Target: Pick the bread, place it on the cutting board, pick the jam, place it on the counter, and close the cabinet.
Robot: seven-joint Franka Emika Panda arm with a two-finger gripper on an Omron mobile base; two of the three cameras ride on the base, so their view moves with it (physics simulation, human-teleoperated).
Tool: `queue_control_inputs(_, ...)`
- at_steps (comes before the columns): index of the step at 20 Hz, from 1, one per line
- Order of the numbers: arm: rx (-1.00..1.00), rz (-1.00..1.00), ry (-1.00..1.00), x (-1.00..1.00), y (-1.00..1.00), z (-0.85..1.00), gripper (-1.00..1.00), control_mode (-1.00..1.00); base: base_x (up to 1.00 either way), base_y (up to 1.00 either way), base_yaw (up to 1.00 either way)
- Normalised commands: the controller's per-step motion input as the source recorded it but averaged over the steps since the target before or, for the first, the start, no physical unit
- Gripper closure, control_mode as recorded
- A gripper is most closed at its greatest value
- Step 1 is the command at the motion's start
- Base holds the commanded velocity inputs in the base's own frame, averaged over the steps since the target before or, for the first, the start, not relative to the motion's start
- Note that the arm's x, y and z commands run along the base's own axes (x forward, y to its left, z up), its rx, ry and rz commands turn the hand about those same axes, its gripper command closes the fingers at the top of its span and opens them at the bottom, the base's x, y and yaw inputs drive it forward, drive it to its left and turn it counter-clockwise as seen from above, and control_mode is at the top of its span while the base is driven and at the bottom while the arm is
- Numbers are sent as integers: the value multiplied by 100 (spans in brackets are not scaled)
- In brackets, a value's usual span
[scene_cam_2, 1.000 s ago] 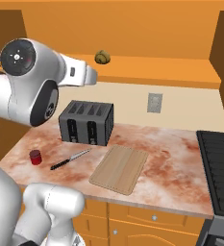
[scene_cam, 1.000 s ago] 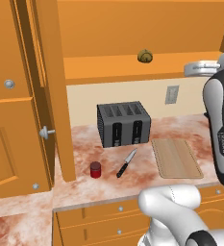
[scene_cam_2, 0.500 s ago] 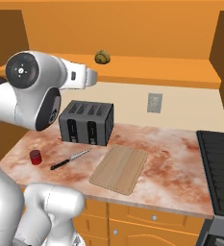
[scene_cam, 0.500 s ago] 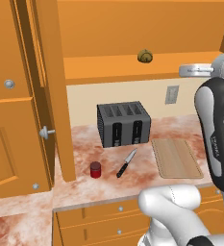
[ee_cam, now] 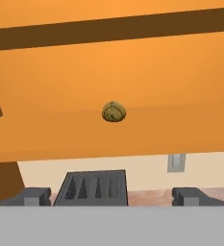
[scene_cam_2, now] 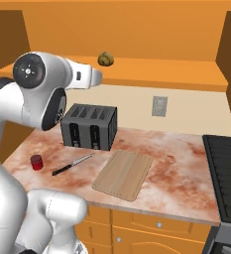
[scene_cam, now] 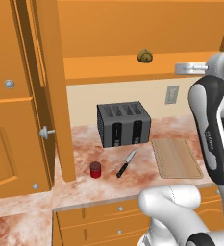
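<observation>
The bread (scene_cam: 143, 56) sits on the floor of the open cabinet (scene_cam: 132, 67), toward the back of that shelf and clear of everything else. In the hand view the roll (ee_cam: 114, 112) lies straight ahead, with bare orange shelf all around it and nothing between it and the hand (ee_cam: 111, 196). The hand is spread wide, its two dark fingertips (ee_cam: 34, 195) far apart at the bottom of that view, holding nothing. From the right base view the arm's end reaches toward the shelf edge, near the roll (scene_cam_2: 105, 59) but apart from it.

Below the cabinet, on the tabletop (scene_cam: 152, 178), a black four-slot toaster (scene_cam: 123, 123) stands against the back wall, directly under the shelf. The cutting board (scene_cam: 176, 157) lies flat to the toaster's right, toward the front edge, with nothing on it. A black-handled knife (scene_cam: 126, 163) lies at a slant in front of the toaster, between the board and the jam (scene_cam: 95, 169). The jam jar stands upright near the tabletop's left end, just beside the edge of the open cabinet door (scene_cam: 48, 86), which hangs down in front of that corner. A wall socket (scene_cam: 171, 94) is on the wall above the board. In the right base view a dark stove (scene_cam_2: 226, 173) borders the tabletop's right end.
</observation>
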Motion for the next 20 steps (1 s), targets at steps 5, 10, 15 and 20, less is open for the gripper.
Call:
queue_control_inputs(5, 0, 0, 0, 25, 0, 9, -100, -100, 0, 0, 0)
queue_control_inputs(10, 0, 0, 1, 20, 4, 4, -100, -100, 0, 0, 0)
queue_control_inputs(15, 0, 0, 4, 19, 8, 0, -100, -100, 0, 0, 0)
queue_control_inputs(20, 0, 0, 5, 22, 12, 0, -100, -100, 0, 0, 0)
